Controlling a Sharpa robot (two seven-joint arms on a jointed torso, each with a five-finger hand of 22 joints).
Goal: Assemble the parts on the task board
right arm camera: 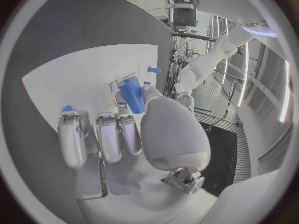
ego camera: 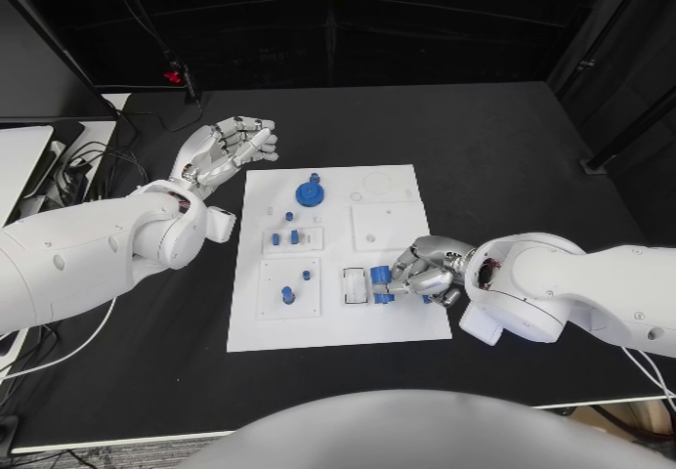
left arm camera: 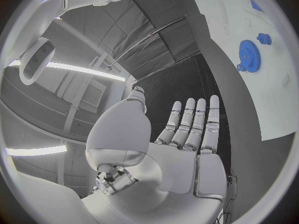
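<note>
The white task board lies mid-table. On it are a blue gear, small blue pegs in an oblong plate, and more pegs in the plate nearer me. My right hand rests on the board's near right part, fingers curled, and pinches a blue cylinder beside a small white holder. In the right wrist view the cylinder sticks out between the thumb and the fingers. My left hand hovers off the board's far left corner, fingers spread and holding nothing; the left wrist view shows its palm and the gear.
Cables and grey equipment crowd the table's left edge. A stand with a red light is at the back left. Bare black table lies right of and beyond the board.
</note>
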